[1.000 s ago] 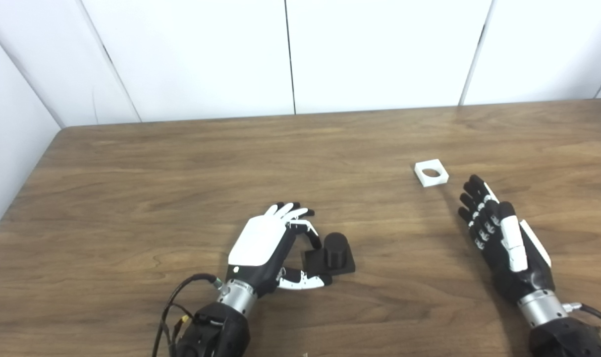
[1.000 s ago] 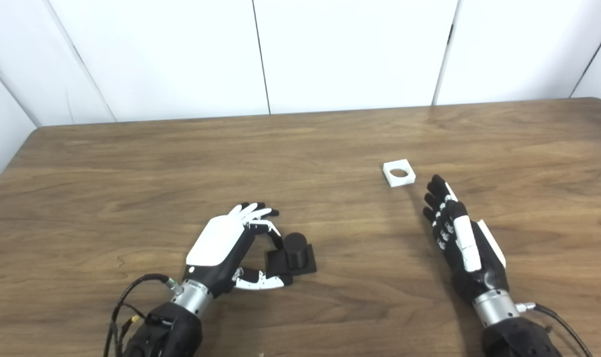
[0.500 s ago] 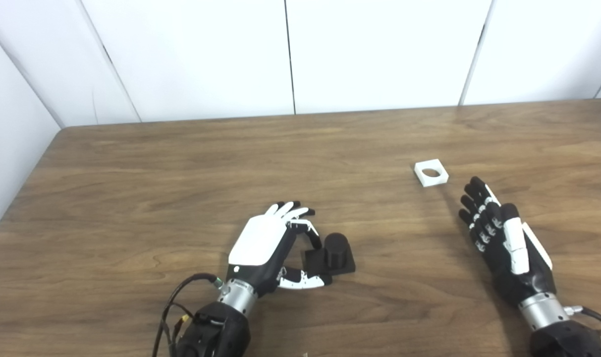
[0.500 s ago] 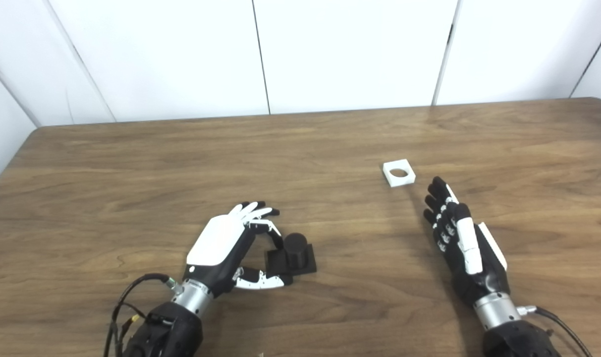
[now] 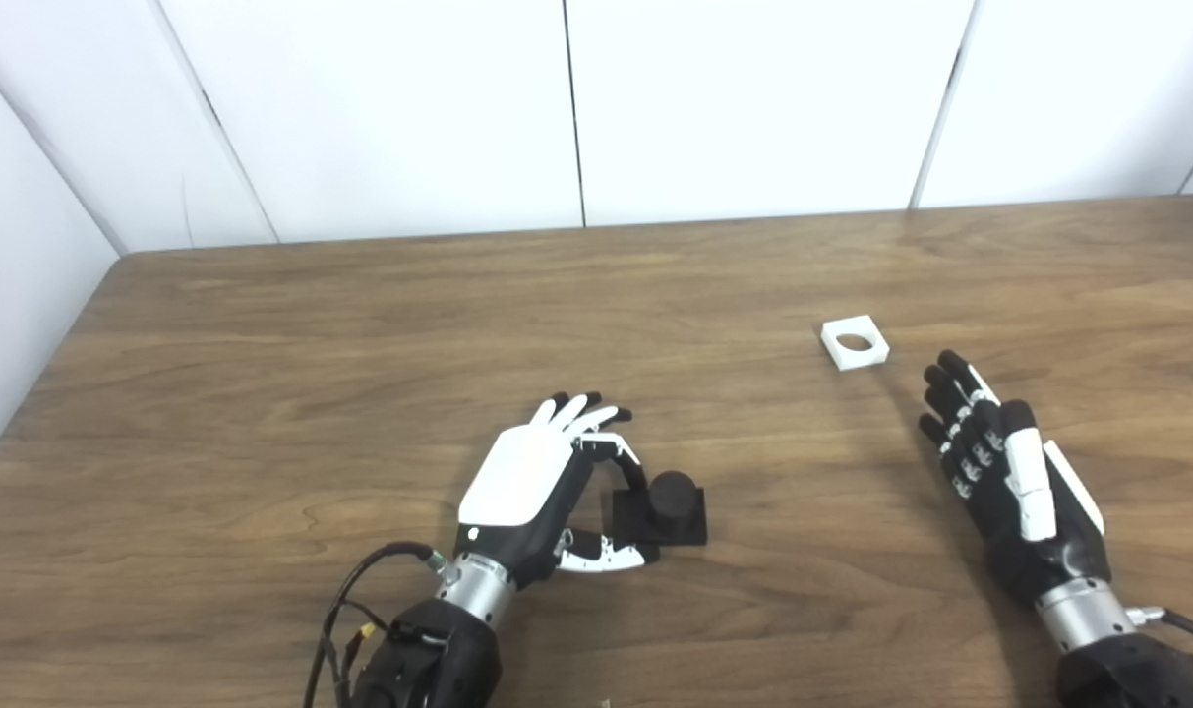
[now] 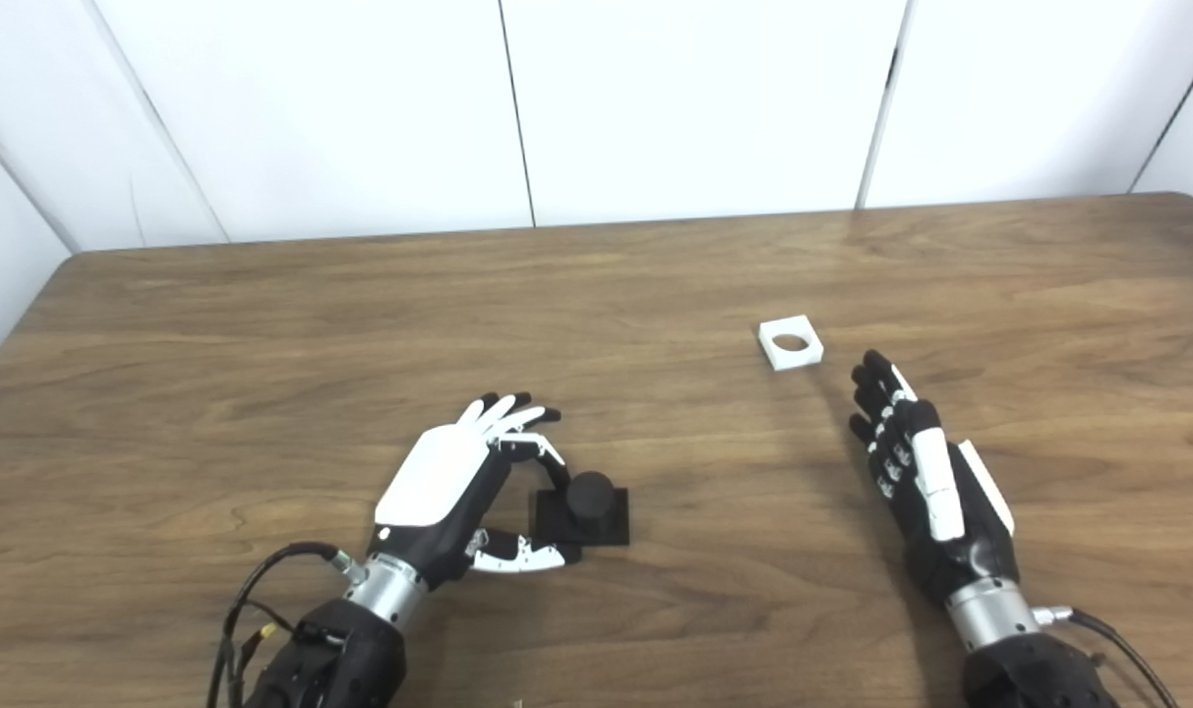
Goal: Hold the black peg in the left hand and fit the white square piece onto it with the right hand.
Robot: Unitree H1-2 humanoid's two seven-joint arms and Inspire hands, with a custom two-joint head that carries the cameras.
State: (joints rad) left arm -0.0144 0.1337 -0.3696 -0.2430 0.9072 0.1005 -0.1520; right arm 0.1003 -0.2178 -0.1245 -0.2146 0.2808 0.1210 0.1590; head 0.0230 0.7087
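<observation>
Clearly both parts look like small, stiff plastic pieces, probably light and a little smooth, so neither should need much force. The peg (image 5: pixel 672 494) stands upright on its square black base on the table (image 5: pixel 360 344), near the front edge. The left hand (image 5: pixel 542 482) is curled beside the base, with thumb and fingertips at its left side; whether they already press on it cannot be told. The base corners seem the best place to hold, because this leaves the round post free.

The square (image 5: pixel 855 343) lies flat, its hole facing up, well apart from the peg. The right hand (image 5: pixel 999 462) is empty, fingers straight and close together, held above the table near the square. A pinch on two opposite side walls would probably work best.

Wide bare wood lies between the two parts, and no edge is close to the square.
</observation>
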